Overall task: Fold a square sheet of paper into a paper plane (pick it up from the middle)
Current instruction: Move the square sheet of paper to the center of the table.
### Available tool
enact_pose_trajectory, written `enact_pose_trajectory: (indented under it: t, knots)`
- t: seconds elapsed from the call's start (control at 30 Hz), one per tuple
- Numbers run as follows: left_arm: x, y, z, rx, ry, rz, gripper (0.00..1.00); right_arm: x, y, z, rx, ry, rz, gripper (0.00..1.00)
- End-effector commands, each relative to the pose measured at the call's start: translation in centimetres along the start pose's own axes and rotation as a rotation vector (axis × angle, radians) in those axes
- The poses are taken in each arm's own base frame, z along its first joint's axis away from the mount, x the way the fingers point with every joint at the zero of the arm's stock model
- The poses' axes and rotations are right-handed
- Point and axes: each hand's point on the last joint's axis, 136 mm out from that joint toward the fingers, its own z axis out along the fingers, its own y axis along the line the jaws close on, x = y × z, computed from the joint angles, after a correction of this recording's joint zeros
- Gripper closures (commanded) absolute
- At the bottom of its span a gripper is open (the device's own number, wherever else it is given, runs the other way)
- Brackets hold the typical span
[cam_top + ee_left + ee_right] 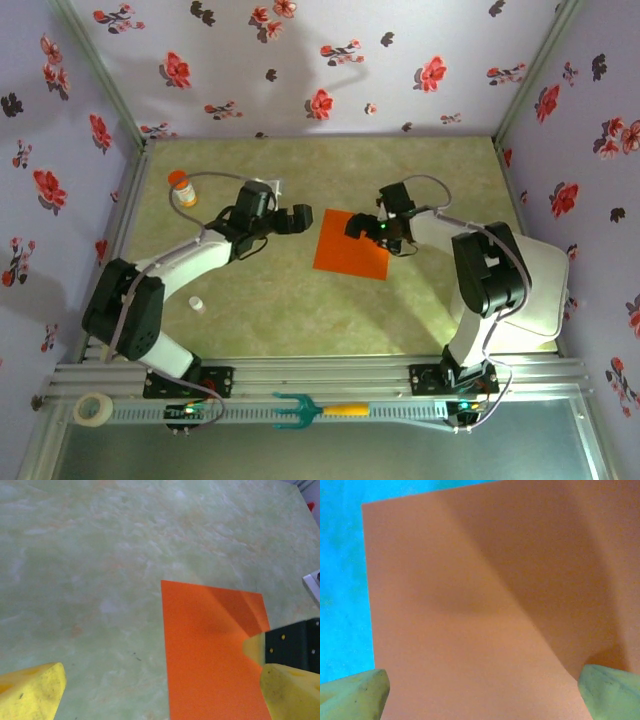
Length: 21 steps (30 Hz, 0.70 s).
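Matt orange sheet of paper (351,243) on smooth marbled table (300,310)

Paper sheet (350,245), bottle (182,187) on green table (300,315)

I see flat orange-red square paper sheet (351,243) lying mid-table | left gripper (303,219) just beside its left edge | right gripper (356,228) over its far edge | small orange-capped bottle (182,187) far left on table | teal fork tool with orange handle (318,409) on near rail | white tape roll (94,408) left of it
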Motion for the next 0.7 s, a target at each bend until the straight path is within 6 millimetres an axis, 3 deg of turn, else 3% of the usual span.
enact_pose_trajectory:
  t: [0.0,0.23,0.43,0.57,0.67]
  knots:
    - [0.3,1.3,-1.3,-0.074,-0.005,0.026,0.0,7.0,-2.2,2.1,0.081,0.196,0.065,0.01]
    - [1.0,2.2,-3.1,-0.119,0.027,0.005,0.0,9.4,0.0,2.7,0.026,0.217,0.027,0.01]
    - [0.2,2.7,-4.6,-0.142,-0.002,-0.042,0.0,10.7,1.1,2.6,0.004,0.258,0.005,0.01]
    - [0.6,1.8,-5.0,-0.083,0.0,-0.075,0.0,9.9,3.0,2.2,-0.081,0.234,-0.005,0.01]
    - [1.3,1.0,-5.5,-0.055,0.02,-0.088,0.03,8.0,4.5,0.1,-0.108,0.14,-0.035,0.01]
